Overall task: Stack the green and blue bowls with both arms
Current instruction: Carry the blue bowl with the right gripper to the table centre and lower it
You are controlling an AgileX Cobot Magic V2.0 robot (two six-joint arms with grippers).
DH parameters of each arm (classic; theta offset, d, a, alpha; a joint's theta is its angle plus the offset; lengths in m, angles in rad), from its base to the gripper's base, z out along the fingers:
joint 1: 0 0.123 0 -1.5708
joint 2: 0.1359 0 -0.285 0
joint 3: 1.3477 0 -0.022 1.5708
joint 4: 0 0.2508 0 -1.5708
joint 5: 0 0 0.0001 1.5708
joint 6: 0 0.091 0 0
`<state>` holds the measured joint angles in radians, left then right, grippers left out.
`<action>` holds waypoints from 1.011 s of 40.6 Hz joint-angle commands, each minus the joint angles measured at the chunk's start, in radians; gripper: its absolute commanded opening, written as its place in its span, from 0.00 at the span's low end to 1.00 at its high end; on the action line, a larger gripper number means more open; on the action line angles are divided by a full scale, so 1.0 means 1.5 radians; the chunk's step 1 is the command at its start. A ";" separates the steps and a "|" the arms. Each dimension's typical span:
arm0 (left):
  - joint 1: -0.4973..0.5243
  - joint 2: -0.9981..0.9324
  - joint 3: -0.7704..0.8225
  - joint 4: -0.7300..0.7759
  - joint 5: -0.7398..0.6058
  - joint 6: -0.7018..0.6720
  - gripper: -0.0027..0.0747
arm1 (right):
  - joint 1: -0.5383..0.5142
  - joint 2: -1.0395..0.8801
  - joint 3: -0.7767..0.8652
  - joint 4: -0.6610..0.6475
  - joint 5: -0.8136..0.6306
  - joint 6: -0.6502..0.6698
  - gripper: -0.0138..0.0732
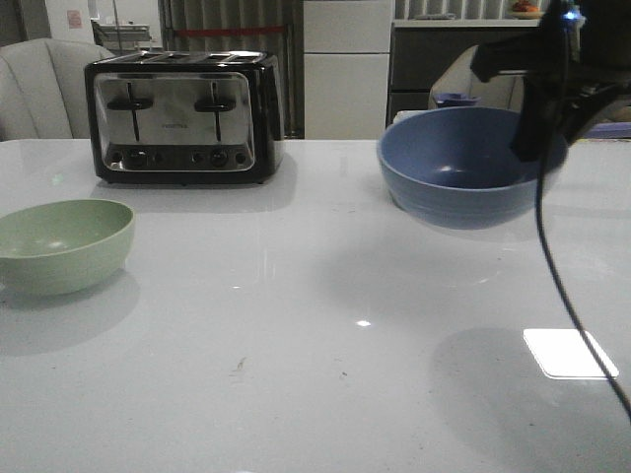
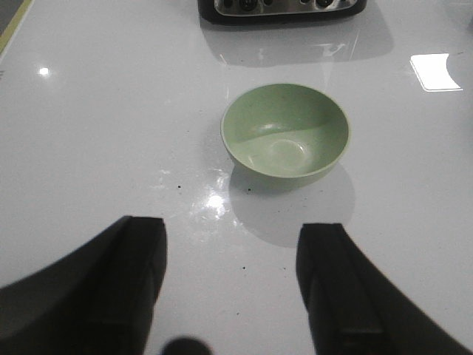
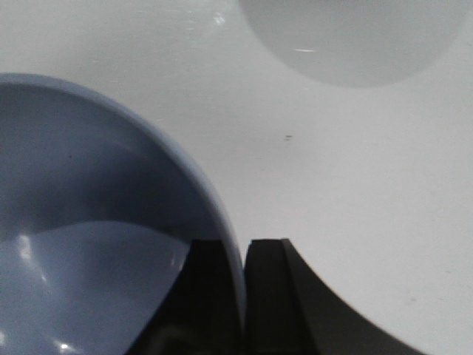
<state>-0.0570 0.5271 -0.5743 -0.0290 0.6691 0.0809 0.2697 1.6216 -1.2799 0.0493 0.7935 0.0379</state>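
Observation:
The pale green bowl (image 1: 61,243) sits upright and empty on the white table at the left; it also shows in the left wrist view (image 2: 285,133). My left gripper (image 2: 233,255) is open and empty, hovering short of the green bowl, and is out of the front view. The blue bowl (image 1: 468,165) hangs in the air above the table at the right, its shadow below it. My right gripper (image 1: 540,133) is shut on its right rim, one finger inside and one outside, as the right wrist view (image 3: 242,251) shows on the blue bowl (image 3: 89,222).
A black and chrome toaster (image 1: 182,116) stands at the back left of the table (image 1: 315,374). A black cable (image 1: 552,266) hangs from the right arm down to the front right. Chairs and cabinets stand behind the table.

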 commanded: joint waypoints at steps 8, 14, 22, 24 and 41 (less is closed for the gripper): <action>-0.005 0.007 -0.023 -0.007 -0.055 -0.007 0.62 | 0.119 -0.003 -0.011 0.052 -0.046 -0.009 0.27; -0.005 0.007 -0.023 -0.007 -0.055 -0.007 0.62 | 0.150 0.045 -0.011 0.067 -0.058 -0.009 0.27; -0.005 0.007 -0.023 -0.007 -0.055 -0.007 0.62 | 0.156 0.111 -0.011 0.076 -0.093 -0.009 0.27; -0.005 0.007 -0.023 -0.007 -0.055 -0.007 0.62 | 0.156 0.125 -0.011 0.076 -0.104 -0.009 0.27; -0.005 0.007 -0.023 -0.007 -0.055 -0.007 0.62 | 0.156 0.127 -0.021 0.053 -0.094 -0.009 0.75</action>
<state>-0.0570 0.5271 -0.5743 -0.0290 0.6691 0.0809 0.5033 1.8915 -1.2777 0.1467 0.6714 0.0361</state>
